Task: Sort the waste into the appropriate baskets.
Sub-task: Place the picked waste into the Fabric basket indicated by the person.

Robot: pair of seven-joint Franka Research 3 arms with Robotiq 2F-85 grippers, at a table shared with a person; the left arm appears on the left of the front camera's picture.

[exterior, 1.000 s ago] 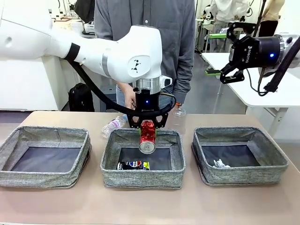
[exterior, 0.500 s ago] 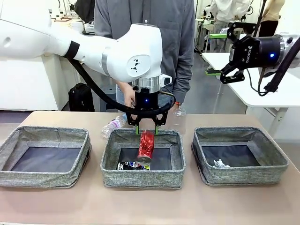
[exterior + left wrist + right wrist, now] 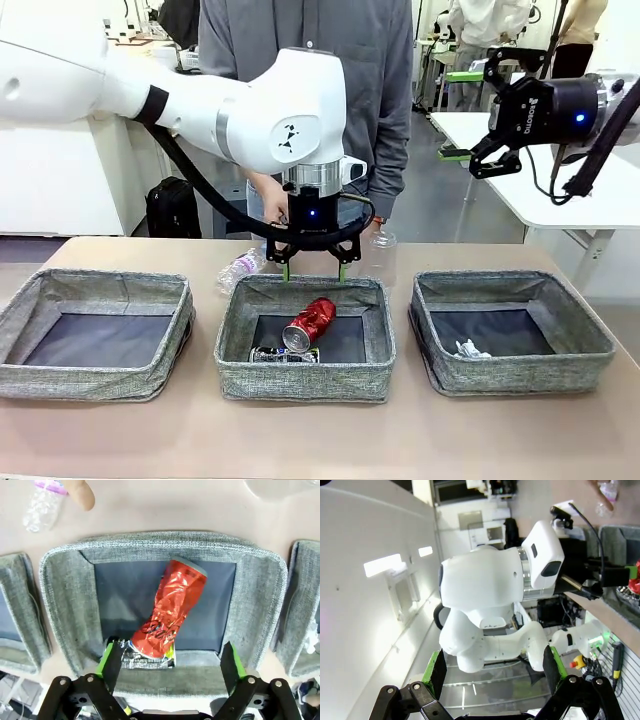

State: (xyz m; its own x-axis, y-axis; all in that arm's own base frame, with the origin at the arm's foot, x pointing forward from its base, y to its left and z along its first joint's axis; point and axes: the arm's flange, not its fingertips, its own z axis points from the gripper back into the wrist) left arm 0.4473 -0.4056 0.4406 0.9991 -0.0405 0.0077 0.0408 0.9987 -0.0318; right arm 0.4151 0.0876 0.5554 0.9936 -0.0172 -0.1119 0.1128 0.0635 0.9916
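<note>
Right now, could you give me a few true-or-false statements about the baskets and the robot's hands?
1. The red can lies in the middle basket. True.
2. The left hand grips the red can. False: it hangs open above the can.
3. The paper wad lies in the middle basket. False: it is in the right basket.
4. The right hand is open and holds nothing. True.

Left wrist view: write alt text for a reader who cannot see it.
A crushed red can lies tilted in the middle grey basket, one end resting on a flattened dark can. The left claw hangs open above. A plastic bottle and a person's fingertip show beyond the basket.
</note>
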